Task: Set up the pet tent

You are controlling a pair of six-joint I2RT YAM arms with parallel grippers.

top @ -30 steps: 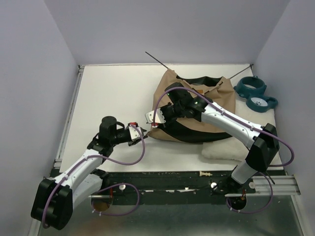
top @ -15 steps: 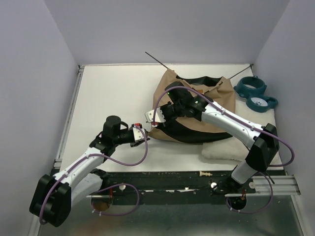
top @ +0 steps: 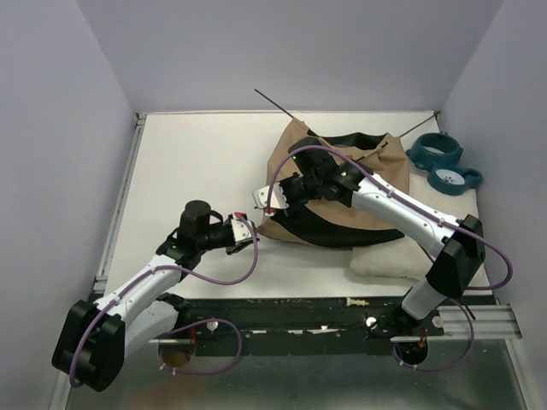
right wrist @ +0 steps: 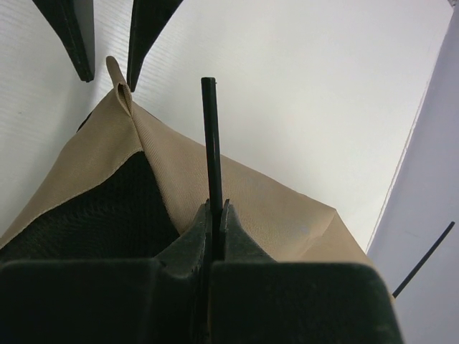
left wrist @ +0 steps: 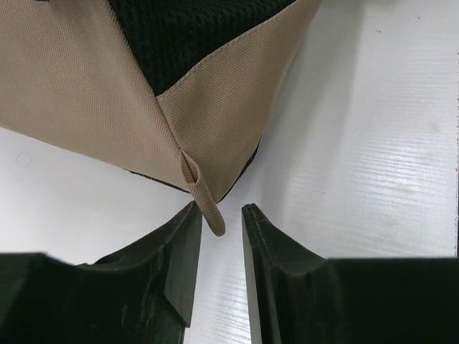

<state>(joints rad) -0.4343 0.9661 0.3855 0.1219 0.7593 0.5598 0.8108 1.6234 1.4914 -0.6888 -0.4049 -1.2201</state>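
Fabric of the pet tent (left wrist: 86, 93) ends in a corner loop (left wrist: 206, 204) between the parted left claw (left wrist: 221, 213), while the right claw (right wrist: 215, 209) clamps a thin black pole (right wrist: 211, 136).

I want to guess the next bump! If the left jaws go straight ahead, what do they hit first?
Probably the little tan loop on the pet tent corner. It hangs right at the tips of the open jaws, with the tent corner just behind, though exact depth is unclear.

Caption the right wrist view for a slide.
Right hand shut on pole beside tent corner loop; open left hand straddles the loop.
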